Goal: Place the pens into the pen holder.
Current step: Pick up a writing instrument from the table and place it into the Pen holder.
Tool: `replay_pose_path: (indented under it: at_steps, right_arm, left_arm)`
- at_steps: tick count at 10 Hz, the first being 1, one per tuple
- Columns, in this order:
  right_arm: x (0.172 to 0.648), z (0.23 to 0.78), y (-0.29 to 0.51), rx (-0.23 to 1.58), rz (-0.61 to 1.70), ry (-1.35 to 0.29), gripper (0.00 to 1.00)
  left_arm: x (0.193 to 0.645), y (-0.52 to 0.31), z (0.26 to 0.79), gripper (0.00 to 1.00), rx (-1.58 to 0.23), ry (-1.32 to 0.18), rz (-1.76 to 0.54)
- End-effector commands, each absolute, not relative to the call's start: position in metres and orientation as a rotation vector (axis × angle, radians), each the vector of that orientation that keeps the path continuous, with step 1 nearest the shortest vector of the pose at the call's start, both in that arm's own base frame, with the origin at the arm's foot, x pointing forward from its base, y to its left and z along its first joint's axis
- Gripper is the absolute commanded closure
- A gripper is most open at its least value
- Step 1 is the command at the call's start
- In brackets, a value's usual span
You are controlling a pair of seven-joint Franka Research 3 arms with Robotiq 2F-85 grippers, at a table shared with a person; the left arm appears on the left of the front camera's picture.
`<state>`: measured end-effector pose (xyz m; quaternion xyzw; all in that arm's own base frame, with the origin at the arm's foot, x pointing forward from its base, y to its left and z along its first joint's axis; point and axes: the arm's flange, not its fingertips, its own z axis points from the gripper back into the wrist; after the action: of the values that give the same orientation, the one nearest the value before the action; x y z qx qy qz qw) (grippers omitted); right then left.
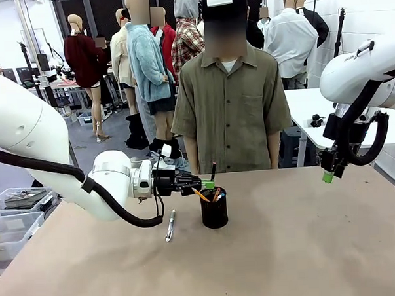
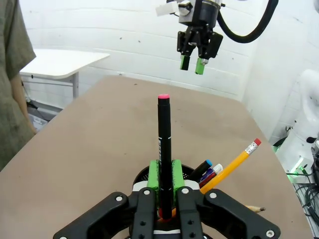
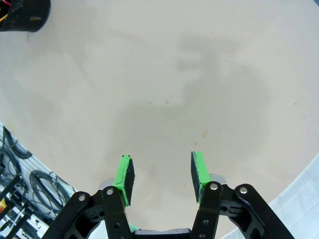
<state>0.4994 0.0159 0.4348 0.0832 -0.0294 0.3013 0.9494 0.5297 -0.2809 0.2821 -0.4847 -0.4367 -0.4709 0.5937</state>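
Note:
The black mesh pen holder (image 1: 214, 214) stands mid-table. My left gripper (image 1: 205, 184) is shut on a dark pen with a pink-red tip (image 2: 163, 134) and holds it upright, its lower end over the holder's rim (image 2: 190, 173). An orange-yellow pencil (image 2: 232, 167) leans inside the cup beside other capped pens (image 2: 207, 167). A silver-white pen (image 1: 170, 226) lies on the table left of the cup. My right gripper (image 1: 328, 176) hangs open above the table's right side; in its wrist view the gripper (image 3: 162, 172) has nothing between its green pads, and the holder (image 3: 22, 12) is far off at the top left.
A person in an olive shirt (image 1: 229, 101) stands at the far edge, behind the cup. Clear plastic bins (image 1: 16, 208) sit off the table's left side. A white table (image 2: 62, 62) stands against the wall. Bare brown tabletop (image 1: 307, 248) stretches to the right and front.

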Motion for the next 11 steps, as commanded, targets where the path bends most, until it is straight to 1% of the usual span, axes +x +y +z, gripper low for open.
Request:
replay_pose_path:
  at_steps: [1, 2, 3, 5, 8, 9, 11]
  right_arm:
    - [0.497, 0.433, 0.015, 0.165, 0.62, -0.063, 0.41]
    - [0.497, 0.433, 0.015, 0.165, 0.62, -0.063, 0.41]
    - [0.497, 0.433, 0.015, 0.165, 0.62, -0.063, 0.41]
    - [0.497, 0.433, 0.015, 0.165, 0.62, -0.063, 0.41]
    - [0.497, 0.433, 0.015, 0.165, 0.62, -0.063, 0.41]
    - [0.497, 0.433, 0.015, 0.165, 0.62, -0.063, 0.41]
    - [0.497, 0.433, 0.015, 0.165, 0.62, -0.063, 0.41]
  left_arm:
    - [0.529, -0.282, 0.288, 0.49, -1.091, -1.01, -1.106]
    - [0.527, -0.28, 0.291, 0.29, -1.068, -1.019, -1.095]
    - [0.527, -0.274, 0.297, 0.29, -1.039, -1.035, -1.056]
    - [0.518, -0.259, 0.315, 0.29, -0.977, -1.086, -1.063]
    - [0.496, -0.217, 0.366, 0.29, -0.88, -1.113, -1.063]
    - [0.488, -0.2, 0.388, 0.29, -0.784, -1.106, -1.041]
    - [0.467, -0.164, 0.423, 0.29, -0.601, -1.022, -0.979]
